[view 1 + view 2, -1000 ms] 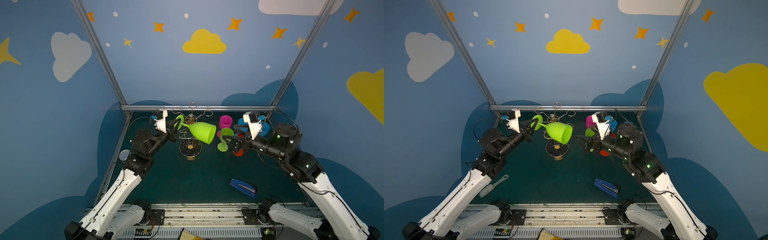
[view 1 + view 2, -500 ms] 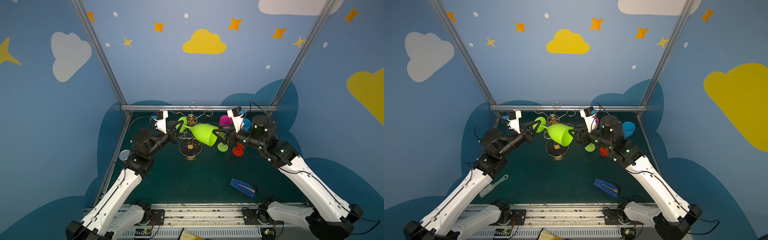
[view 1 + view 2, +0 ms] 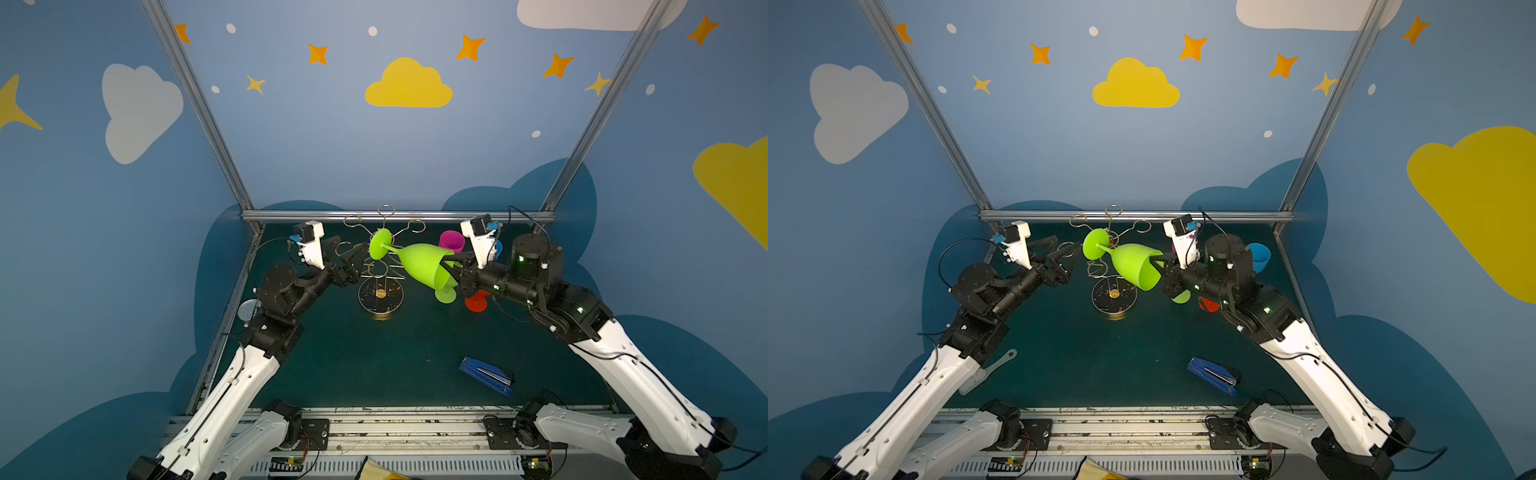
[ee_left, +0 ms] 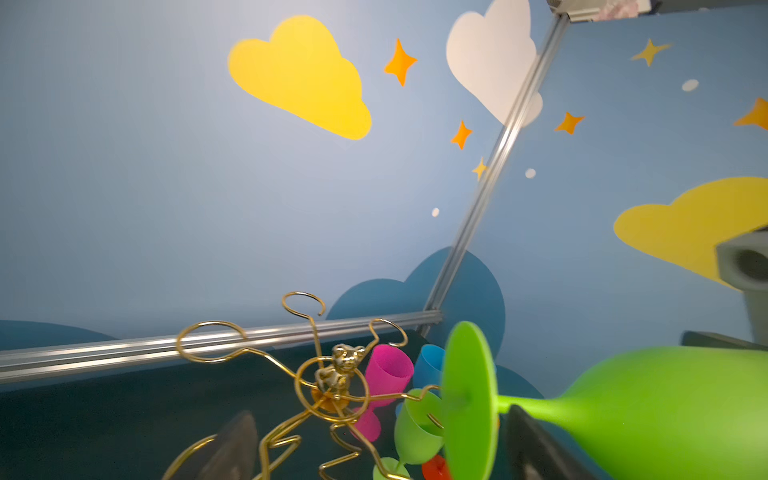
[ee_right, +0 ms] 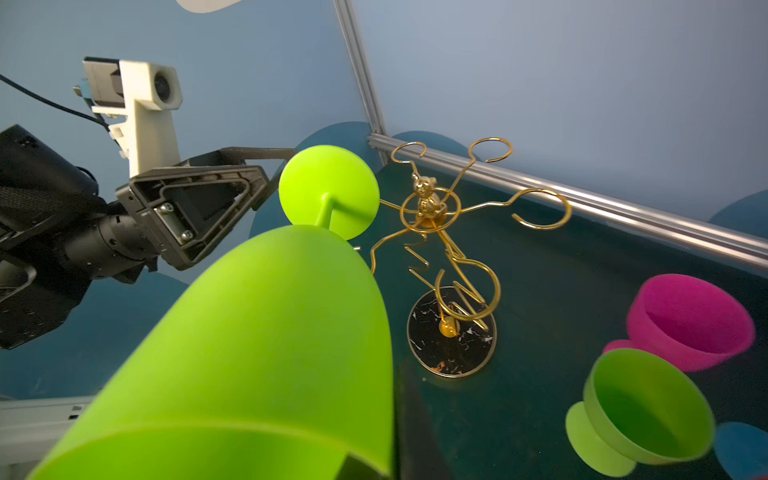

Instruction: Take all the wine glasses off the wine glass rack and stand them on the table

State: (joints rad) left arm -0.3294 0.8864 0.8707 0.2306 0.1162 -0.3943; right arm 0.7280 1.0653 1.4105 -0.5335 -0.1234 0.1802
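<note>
Top views: high, frontal, tilted down. Wrist views: close behind left gripper [image 3: 359,259] and right gripper [image 3: 453,268], facing ahead; all share the wine glass rack [image 3: 374,298].

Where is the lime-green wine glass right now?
In both top views the lime-green wine glass is held sideways, just right of the wine glass rack, its rim pinched by the right end effector.

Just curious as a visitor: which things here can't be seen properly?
- Both top views: red object, mostly under the right arm; unidentifiable.
- Right wrist view: right end effector's fingers, largely behind the wine glass.
- Right wrist view: blue cup, cut by the edge.
- Left wrist view: left end effector's fingers, blurred, cut off.
</note>
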